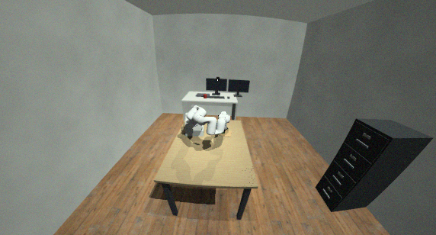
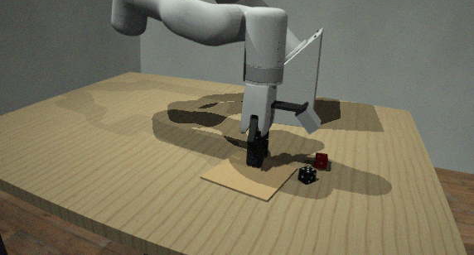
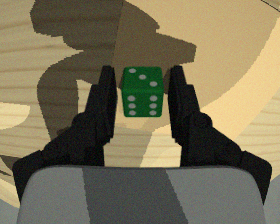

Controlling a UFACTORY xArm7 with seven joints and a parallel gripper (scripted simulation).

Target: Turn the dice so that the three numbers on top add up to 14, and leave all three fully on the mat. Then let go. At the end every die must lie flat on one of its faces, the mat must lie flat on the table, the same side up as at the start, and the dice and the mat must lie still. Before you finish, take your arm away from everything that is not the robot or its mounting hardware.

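Note:
A thin tan mat (image 2: 249, 179) lies flat on the wooden table. My gripper (image 2: 256, 161) stands upright with its fingertips down at the mat's far edge. In the wrist view a green die (image 3: 143, 91) rests between the two fingers, with a small gap on each side, so the gripper is open. The fingers hide this die in the top and exterior views. A black die (image 2: 307, 175) sits just off the mat's right corner. A red die (image 2: 321, 161) sits on the bare table a little behind it.
The arm's base and a white slanted panel (image 2: 304, 84) stand behind the mat. The table's right edge is beyond the two loose dice. In the wide view the table (image 1: 207, 157) stands mid-room, with a desk with monitors (image 1: 226, 86) behind and a black cabinet (image 1: 362, 165) to the right.

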